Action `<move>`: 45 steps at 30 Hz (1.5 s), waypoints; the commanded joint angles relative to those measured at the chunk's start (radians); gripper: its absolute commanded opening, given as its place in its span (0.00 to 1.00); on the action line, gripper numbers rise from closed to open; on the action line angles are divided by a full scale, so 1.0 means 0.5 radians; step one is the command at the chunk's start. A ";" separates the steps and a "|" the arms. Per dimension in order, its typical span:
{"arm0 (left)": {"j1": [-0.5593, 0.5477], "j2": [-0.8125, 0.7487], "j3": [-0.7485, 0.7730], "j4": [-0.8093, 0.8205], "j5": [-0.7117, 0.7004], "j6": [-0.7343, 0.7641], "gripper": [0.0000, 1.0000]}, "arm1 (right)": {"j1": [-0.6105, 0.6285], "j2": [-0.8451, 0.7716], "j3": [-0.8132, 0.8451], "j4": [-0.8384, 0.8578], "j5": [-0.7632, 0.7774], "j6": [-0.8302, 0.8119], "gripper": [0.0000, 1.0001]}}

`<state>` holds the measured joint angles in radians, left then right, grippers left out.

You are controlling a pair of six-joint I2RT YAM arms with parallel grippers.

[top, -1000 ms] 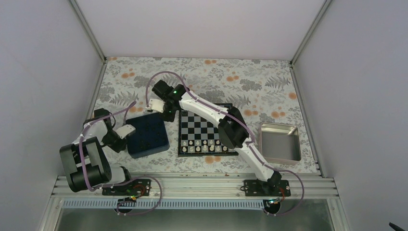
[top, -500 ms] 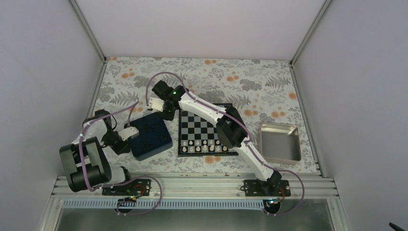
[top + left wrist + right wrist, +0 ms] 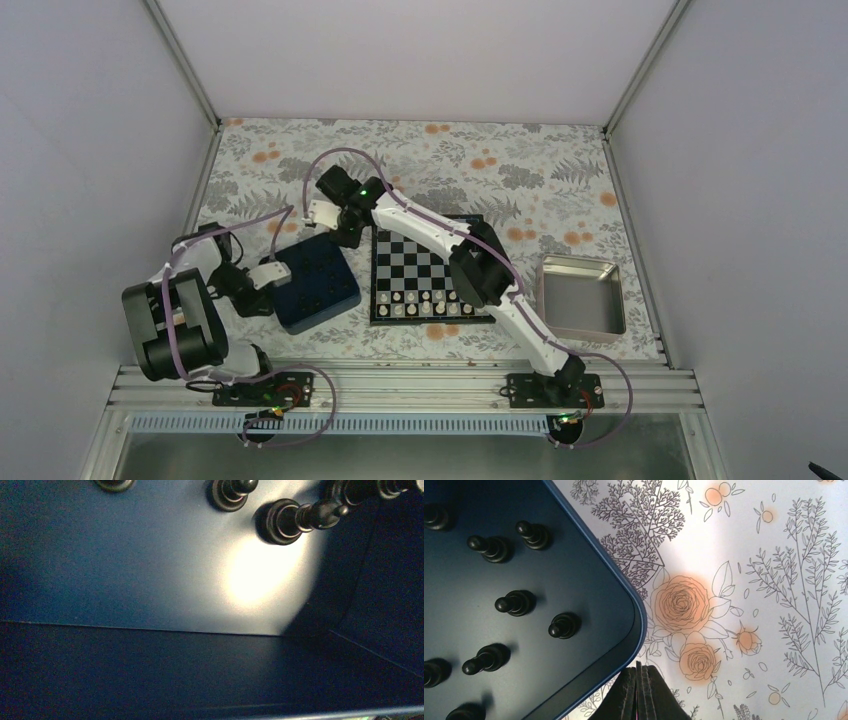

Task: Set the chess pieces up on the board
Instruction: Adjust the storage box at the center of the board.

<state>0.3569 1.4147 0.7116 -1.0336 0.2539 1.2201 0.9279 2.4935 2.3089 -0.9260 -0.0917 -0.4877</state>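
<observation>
Blue tray rotated; black pcs standing inside.

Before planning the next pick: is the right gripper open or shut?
Shut. The right gripper shows its two fingertips pressed together, nothing between them.

We see the dark blue tray lying more askew than a second ago, its right corner swung nearer the chessboard; our left gripper has shifted with it.
</observation>
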 commanded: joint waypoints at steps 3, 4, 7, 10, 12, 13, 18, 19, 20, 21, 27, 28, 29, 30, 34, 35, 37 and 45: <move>-0.035 0.111 0.164 -0.133 0.131 0.256 0.23 | -0.002 0.108 0.059 0.136 -0.029 0.052 0.03; -0.040 0.128 0.186 -0.148 0.141 0.276 0.23 | -0.002 0.117 0.068 0.152 -0.028 0.059 0.03; -0.055 0.186 0.213 -0.169 0.159 0.332 0.24 | -0.002 0.134 0.079 0.209 -0.013 0.083 0.03; -0.073 0.227 0.188 -0.148 0.149 0.364 0.24 | -0.006 0.142 0.091 0.260 0.009 0.108 0.03; -0.088 0.234 0.163 -0.133 0.150 0.383 0.24 | -0.009 0.144 0.096 0.300 0.020 0.128 0.03; -0.096 0.230 0.151 -0.120 0.151 0.385 0.24 | -0.009 0.145 0.097 0.322 0.020 0.133 0.03; -0.141 0.236 0.126 -0.106 0.161 0.387 0.24 | -0.009 0.151 0.118 0.408 0.002 0.138 0.03; -0.146 0.244 0.122 -0.103 0.161 0.385 0.25 | -0.009 0.158 0.126 0.413 -0.013 0.134 0.03; -0.154 0.249 0.123 -0.102 0.159 0.381 0.25 | -0.009 0.161 0.128 0.416 -0.036 0.130 0.03; -0.158 0.254 0.121 -0.097 0.157 0.378 0.25 | -0.007 0.163 0.131 0.417 -0.045 0.127 0.03; -0.174 0.267 0.102 -0.099 0.145 0.370 0.26 | 0.012 0.188 0.133 0.354 -0.169 0.095 0.03; -0.174 0.269 0.099 -0.098 0.137 0.367 0.26 | 0.013 0.185 0.127 0.356 -0.176 0.094 0.03; -0.174 0.269 0.092 -0.094 0.115 0.363 0.26 | 0.017 0.180 0.114 0.379 -0.149 0.107 0.03; -0.176 0.263 0.082 -0.074 0.082 0.344 0.26 | 0.018 0.173 0.095 0.411 -0.108 0.119 0.03; -0.016 0.188 0.124 -0.065 -0.027 0.394 0.25 | 0.001 0.051 0.002 0.554 0.031 0.195 0.03; 0.063 0.178 0.168 -0.095 -0.035 0.425 0.25 | 0.000 -0.003 -0.044 0.610 0.062 0.203 0.03; 0.261 0.171 0.276 -0.138 -0.079 0.467 0.25 | -0.003 -0.114 -0.111 0.653 0.130 0.196 0.03; 0.619 0.221 0.704 -0.155 0.025 0.492 0.24 | -0.006 -0.475 -0.281 0.358 0.231 0.127 0.03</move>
<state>0.6518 1.5246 0.9947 -1.0973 0.2070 1.4429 0.9218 2.4245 2.2326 -0.6922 -0.0063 -0.4179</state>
